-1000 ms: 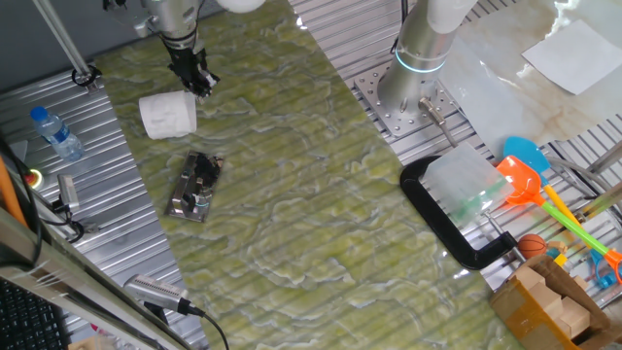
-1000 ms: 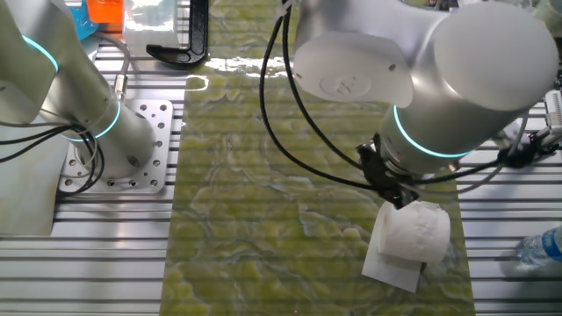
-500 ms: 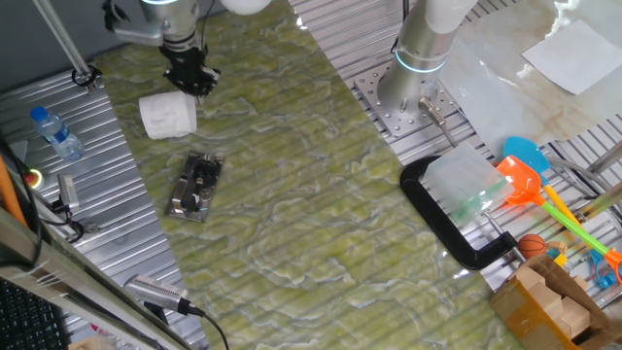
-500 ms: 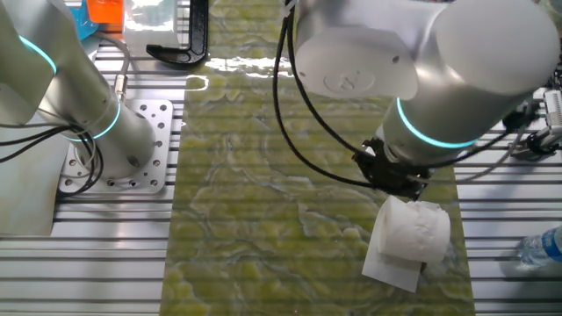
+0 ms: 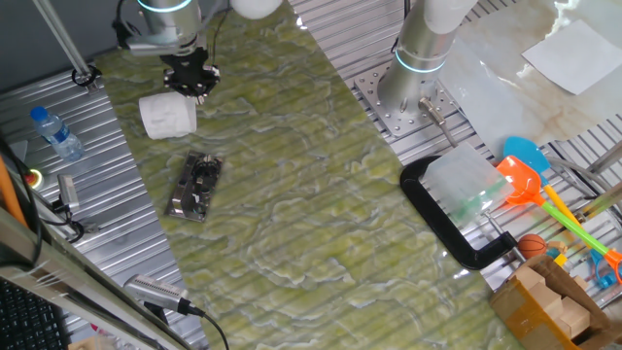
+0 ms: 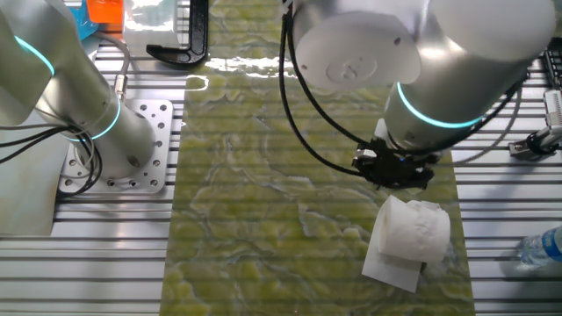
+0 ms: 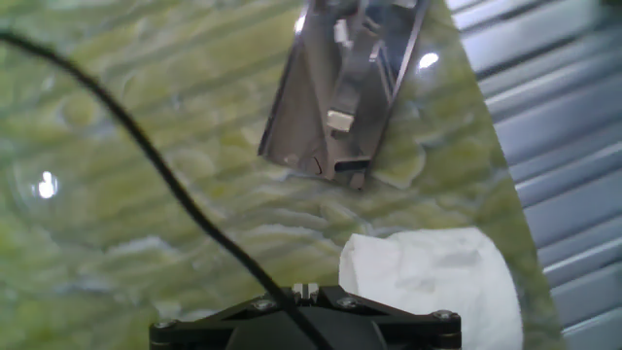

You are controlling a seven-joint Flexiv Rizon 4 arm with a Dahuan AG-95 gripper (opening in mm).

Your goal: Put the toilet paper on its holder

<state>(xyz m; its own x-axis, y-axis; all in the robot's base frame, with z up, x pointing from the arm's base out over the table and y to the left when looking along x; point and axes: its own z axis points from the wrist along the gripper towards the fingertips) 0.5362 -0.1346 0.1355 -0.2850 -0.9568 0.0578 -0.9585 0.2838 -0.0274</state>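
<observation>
While the gripper [image 5: 190, 81] hangs just above and beside the toilet paper [image 5: 167, 114], you should treat the roll's offset from the hand as what decides the next move. In one fixed view the roll lies on the green mat [image 5: 292, 185] just toward the camera and slightly left of the fingertips; in the other fixed view the roll [image 6: 413, 230] sits directly below the gripper [image 6: 394, 169], apart from it as far as you can see. The hand view shows the roll [image 7: 437, 282] low and to the right of centre, so you are not centred over it yet.

The roll lies on its side, its long axis running roughly across the mat, with a loose flap of paper spread beneath it. You would want the fingers to straddle the rounded sides rather than the ends, judging from that lie.

The holder [image 5: 195, 185] rests flat on the mat a little beyond the roll, toward the camera in one fixed view, and it appears at the top of the hand view [image 7: 342, 92]. Roll and holder are near but not touching.

The fingers are closed. They hold nothing.
</observation>
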